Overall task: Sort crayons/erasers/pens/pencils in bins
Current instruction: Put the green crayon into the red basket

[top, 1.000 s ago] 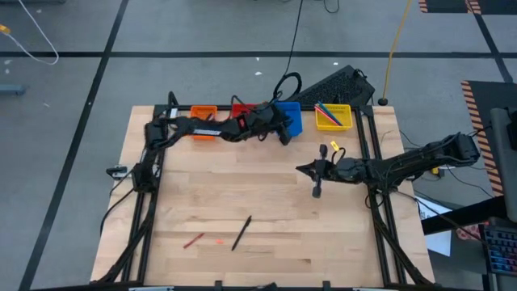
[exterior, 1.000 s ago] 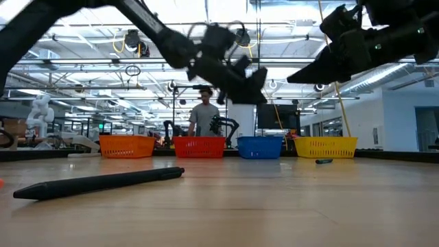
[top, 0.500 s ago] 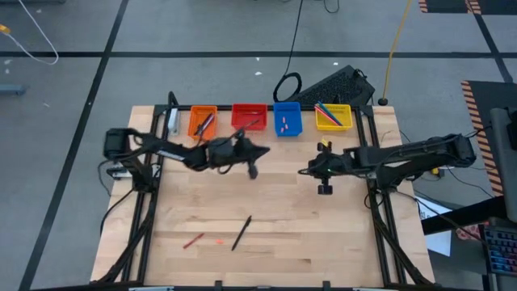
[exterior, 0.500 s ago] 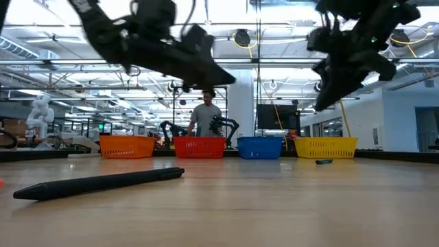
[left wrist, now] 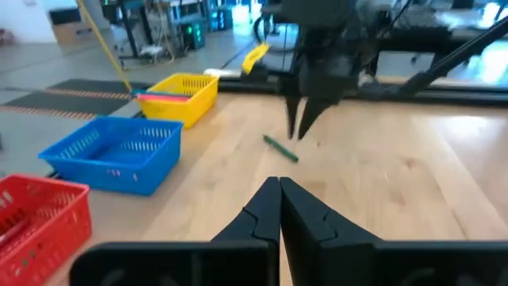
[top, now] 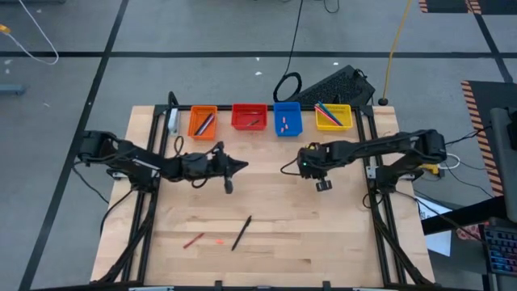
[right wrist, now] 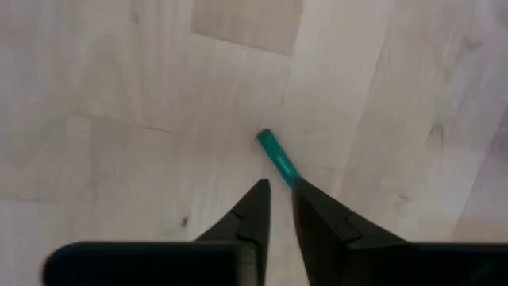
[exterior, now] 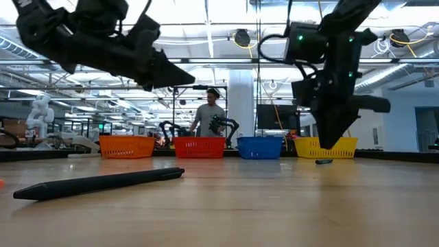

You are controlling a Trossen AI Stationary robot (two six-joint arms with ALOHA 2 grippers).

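Wooden table (top: 275, 218), green pencil (right wrist: 276, 161) just beyond right gripper (right wrist: 279, 196)

Four bins (top: 266, 117) in a row at counter's far edge. Green pencil (left wrist: 280, 148) flat mid-counter. Black pen (top: 241, 232), red crayon (top: 193, 240), eraser (top: 220, 239) near front.

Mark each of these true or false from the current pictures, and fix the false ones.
1. The four bins stand in a row at the table's far edge. True.
2. The right gripper points down over a green stick. True.
3. The left gripper grips a black stick. False: its fingers are shut on nothing; the black stick lies on the table near the front edge.
4. The blue bin is empty. False: small pink bits lie in it.
5. The yellow bin holds sticks. True.
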